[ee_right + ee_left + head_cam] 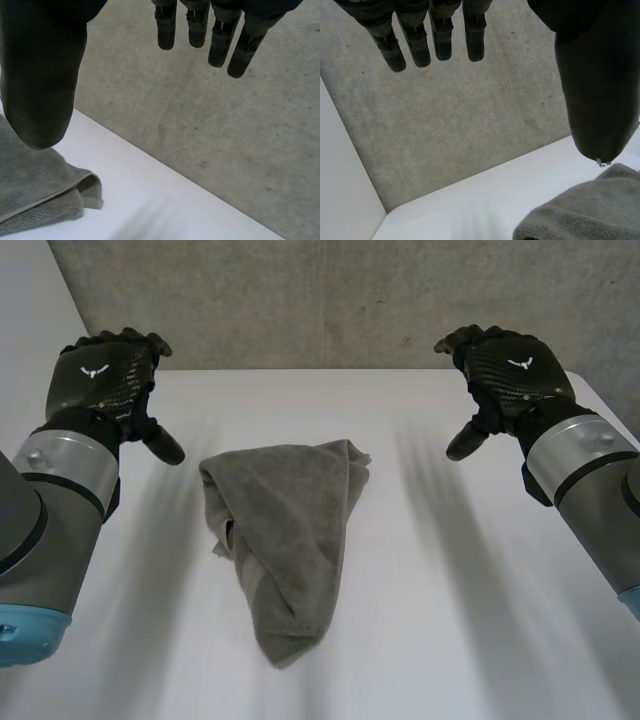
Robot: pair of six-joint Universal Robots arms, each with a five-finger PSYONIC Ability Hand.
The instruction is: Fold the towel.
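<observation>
A grey towel (pixel 290 540) lies crumpled in a long, tapering heap in the middle of the white table (pixel 480 620). My left hand (pixel 105 375) hovers above the table's far left, apart from the towel, with straight fingers and nothing in it. My right hand (pixel 510 370) hovers at the far right, likewise open and empty. In the left wrist view my fingers (pixel 435 35) point at the wall, and the towel (pixel 585 210) lies below the thumb. In the right wrist view a towel corner (pixel 45 190) lies below the thumb, and the fingers (pixel 220 35) are straight.
A grey concrete wall (pixel 330 300) rises behind the table's far edge. Bare table surface lies on both sides of the towel and in front of it.
</observation>
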